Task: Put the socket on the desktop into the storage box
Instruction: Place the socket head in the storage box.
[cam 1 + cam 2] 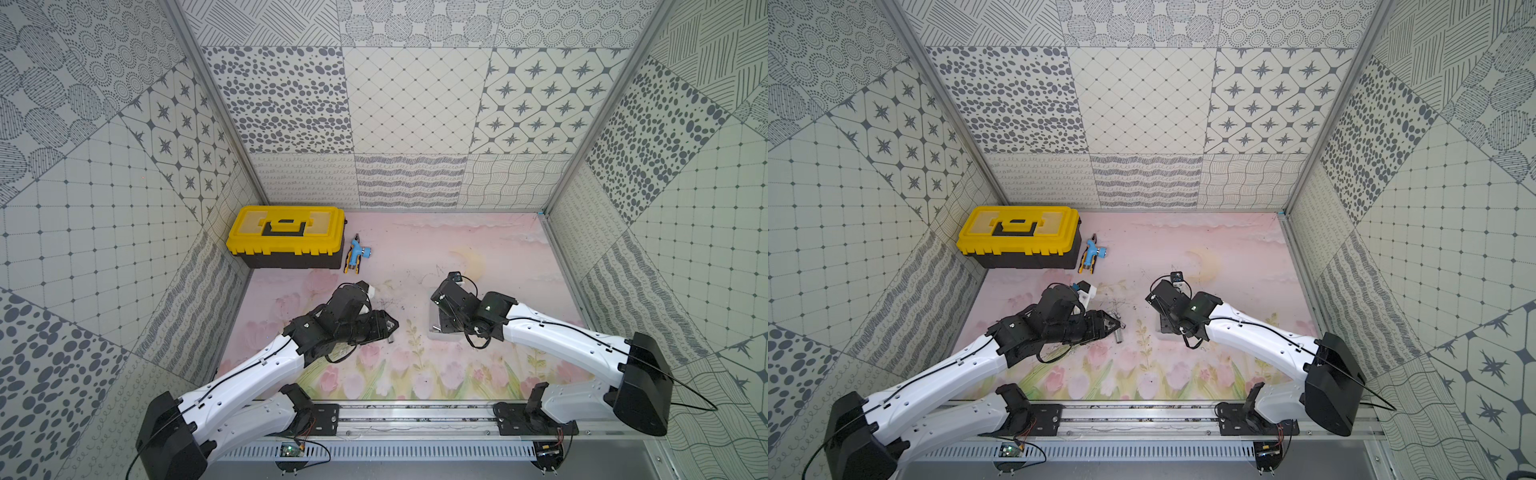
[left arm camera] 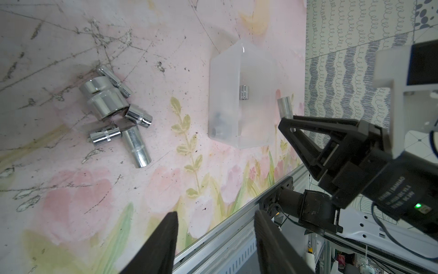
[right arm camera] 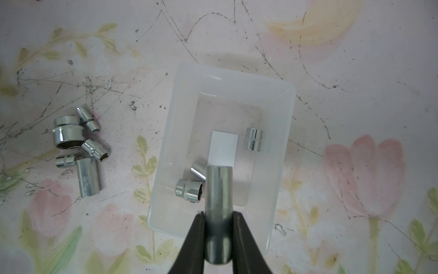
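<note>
Socket point(image 3: 218, 189) — between right fingers point(image 3: 193, 239)

Right arm point(image 1: 1258, 337) over storage box point(image 1: 1163, 333); socket point(image 1: 1118, 337) on desktop point(image 1: 1225, 245).

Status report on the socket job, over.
Right gripper shut on long socket over storage box. Left gripper open, empty. Five sockets loose on desktop. Nothing blocking.

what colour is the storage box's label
The label on the storage box floor is plain white, clearest in the right wrist view.
</note>
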### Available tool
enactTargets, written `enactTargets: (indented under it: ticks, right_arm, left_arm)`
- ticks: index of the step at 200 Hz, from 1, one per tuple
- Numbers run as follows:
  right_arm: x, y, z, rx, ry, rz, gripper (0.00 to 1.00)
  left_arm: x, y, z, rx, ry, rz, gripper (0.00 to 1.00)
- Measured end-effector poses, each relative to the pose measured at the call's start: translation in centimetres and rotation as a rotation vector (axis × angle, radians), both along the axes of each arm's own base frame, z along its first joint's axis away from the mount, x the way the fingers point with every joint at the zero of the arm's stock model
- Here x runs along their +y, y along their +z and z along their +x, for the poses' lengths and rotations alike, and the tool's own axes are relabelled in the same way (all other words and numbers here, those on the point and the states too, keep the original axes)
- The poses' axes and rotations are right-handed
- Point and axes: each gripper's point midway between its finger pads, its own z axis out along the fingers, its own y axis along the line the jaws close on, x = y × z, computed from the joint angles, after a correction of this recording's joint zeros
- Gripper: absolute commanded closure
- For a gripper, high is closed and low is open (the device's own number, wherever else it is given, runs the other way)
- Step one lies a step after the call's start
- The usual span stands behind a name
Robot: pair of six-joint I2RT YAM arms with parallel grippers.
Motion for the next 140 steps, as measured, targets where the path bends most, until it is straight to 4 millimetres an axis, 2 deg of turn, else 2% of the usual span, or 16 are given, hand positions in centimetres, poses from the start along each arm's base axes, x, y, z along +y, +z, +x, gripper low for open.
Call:
enactTargets:
  ticks: [68,115,140]
  right_arm:
    - [1.8,-2.2,0.0,0.037,0.076,-0.08,1.0]
    - [3.3,-2.2,0.1,0.038,0.115,-0.025,1.0]
    - [3.8,-2.9,-0.4,0.055,0.14,0.001,1.0]
  left_arm:
    - [0.1,-0.7,0.2,0.005,0.005,0.028,0.44]
    - [0.1,-0.7,0.2,0.004,0.003,0.028,0.44]
    - [0.1,-0.7,0.2,0.004,0.003,0.028,0.44]
